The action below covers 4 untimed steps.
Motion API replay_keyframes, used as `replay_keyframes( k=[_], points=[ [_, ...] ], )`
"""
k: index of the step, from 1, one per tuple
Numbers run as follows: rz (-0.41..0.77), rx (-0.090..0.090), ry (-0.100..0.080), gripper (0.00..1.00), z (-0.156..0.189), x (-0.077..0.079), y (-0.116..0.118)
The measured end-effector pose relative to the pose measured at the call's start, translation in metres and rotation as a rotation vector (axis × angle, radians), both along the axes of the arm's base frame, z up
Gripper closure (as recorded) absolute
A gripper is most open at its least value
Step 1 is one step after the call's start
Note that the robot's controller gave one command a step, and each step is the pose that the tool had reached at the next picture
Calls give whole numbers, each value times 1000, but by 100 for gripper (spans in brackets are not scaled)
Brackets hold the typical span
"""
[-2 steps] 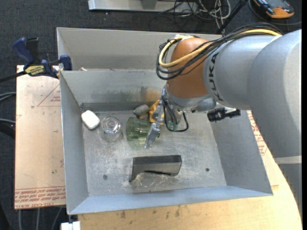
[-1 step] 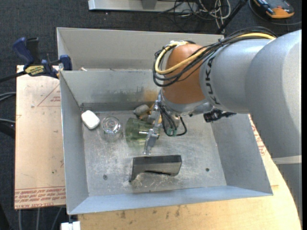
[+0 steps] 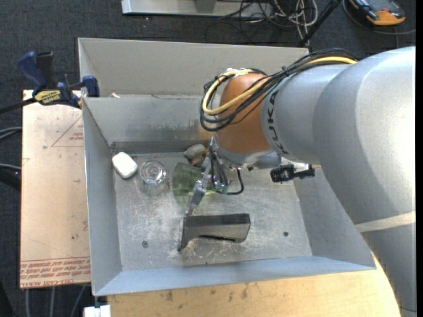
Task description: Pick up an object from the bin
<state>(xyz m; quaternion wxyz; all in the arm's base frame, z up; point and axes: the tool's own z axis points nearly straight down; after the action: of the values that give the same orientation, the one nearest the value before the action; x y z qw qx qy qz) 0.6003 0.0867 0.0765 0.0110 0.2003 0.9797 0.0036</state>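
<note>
Bin: grey metal bin with sloping walls; a few loose things lie in the middle and back of its floor, and the front corners are bare metal.
Arm: silver arm enters from the right of the camera view and bends down over the middle of the bin.
Wrist: orange cover sits above the tool, with yellow and black cables looped round it.
Jaws: low over the floor, just left of the bin's middle, their thin tip slanting down and to the left. I cannot tell whether they are apart or together, and nothing shows between them.
Nearest thing: green translucent piece, rounded, lying on the floor just behind the centre. The jaws' tip overlaps its right edge in this view; contact cannot be confirmed.
In front of jaws: dark grey block, long and flat-sided, lying crosswise just below the tip and near it, with pale crumbs at its left end.
Left of green piece: clear glass cup, upright, just beside it.
Further left: white rounded piece, close to the cup, near the left wall.
Behind green piece: tan lump, by the back wall, partly under the orange cover.
Floor: dusty, with light scratches round the things.
</note>
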Motion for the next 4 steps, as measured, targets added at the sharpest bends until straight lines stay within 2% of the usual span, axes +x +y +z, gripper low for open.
replay_keyframes(
  k=[1,3,4],
  points=[
    [-39,6,3,100,3,13,-10],
    [-39,4,7,100,7,12,-11],
    [-39,-1,22,100,23,7,-13]
  ],
)
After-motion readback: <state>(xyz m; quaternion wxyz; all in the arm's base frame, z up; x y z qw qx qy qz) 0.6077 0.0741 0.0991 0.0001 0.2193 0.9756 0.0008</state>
